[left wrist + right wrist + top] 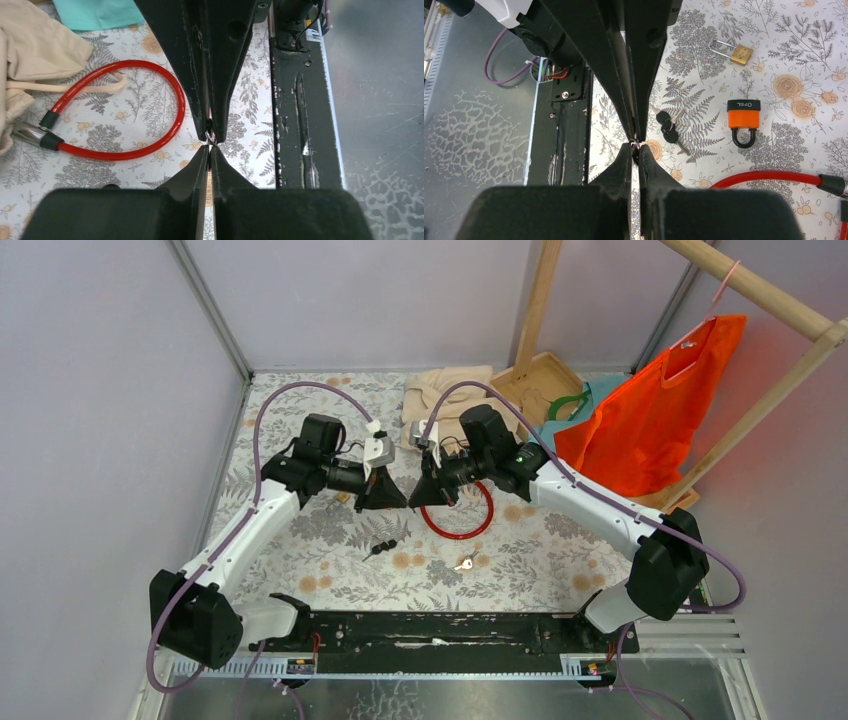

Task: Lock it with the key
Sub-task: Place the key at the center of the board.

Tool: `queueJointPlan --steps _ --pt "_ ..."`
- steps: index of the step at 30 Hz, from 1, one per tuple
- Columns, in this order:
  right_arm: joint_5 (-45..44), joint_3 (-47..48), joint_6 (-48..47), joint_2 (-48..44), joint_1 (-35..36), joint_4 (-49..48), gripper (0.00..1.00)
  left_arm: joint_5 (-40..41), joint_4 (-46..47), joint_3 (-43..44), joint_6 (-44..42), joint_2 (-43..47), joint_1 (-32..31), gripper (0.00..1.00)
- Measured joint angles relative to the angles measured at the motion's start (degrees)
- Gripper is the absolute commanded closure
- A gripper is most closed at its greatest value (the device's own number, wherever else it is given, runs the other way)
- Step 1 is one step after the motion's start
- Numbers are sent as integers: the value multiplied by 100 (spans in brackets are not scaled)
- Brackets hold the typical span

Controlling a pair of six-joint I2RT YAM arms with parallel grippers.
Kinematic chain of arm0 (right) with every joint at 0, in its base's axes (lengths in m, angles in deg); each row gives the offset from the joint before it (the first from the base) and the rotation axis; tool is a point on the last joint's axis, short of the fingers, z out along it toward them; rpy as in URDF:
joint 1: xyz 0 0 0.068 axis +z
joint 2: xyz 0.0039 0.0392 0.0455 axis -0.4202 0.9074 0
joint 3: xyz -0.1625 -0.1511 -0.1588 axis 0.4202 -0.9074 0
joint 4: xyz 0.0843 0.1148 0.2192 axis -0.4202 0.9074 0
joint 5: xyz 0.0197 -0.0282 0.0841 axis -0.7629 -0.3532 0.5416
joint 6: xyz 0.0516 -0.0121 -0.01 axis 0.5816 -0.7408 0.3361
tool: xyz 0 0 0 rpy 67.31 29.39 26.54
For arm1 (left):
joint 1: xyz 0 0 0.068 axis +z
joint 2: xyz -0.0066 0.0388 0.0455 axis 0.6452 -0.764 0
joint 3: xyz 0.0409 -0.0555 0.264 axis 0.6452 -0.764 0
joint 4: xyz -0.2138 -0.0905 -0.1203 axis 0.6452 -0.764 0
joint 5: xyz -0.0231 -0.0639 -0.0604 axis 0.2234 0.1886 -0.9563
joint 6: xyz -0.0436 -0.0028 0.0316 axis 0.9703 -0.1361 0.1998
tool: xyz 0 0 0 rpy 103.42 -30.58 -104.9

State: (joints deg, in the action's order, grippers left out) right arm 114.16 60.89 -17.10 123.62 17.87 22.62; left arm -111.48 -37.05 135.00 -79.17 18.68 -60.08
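Keys, at least four in all, lay on the floral table (300, 570) between the grippers and the near rail (430, 630): one silver key (463, 563) and, well apart from it, a bunch of three black-headed keys (668, 127). Locks numbered three: a red cable lock (774, 176), an orange padlock (744, 111) and a brass padlock (741, 54). The left gripper (209, 150) and right gripper (636, 149) met tip to tip, both jaws closed. A small ring (210, 137) sat at the meeting point; which pair pinched it could not be told. A beige cloth (440, 395) and wooden rack (540, 300) crowded the far edge.
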Motion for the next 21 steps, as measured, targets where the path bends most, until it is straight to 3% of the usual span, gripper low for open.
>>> queueJointPlan --steps 2,8,11,16,21 --pt "0 0 15 0 -2 0 87 20 -11 13 9 -4 2 100" --pt "-96 -48 -7 -4 2 -9 48 197 -48 61 39 -13 0 100" --pt "-282 -216 -79 -57 2 -24 35 459 -184 157 39 -28 2 100" --pt "-636 -503 -306 -260 2 -2 30 1099 -754 446 -256 -155 118 100" --pt "-883 -691 -557 -581 -22 15 29 2059 -1600 516 -780 -382 667 100"
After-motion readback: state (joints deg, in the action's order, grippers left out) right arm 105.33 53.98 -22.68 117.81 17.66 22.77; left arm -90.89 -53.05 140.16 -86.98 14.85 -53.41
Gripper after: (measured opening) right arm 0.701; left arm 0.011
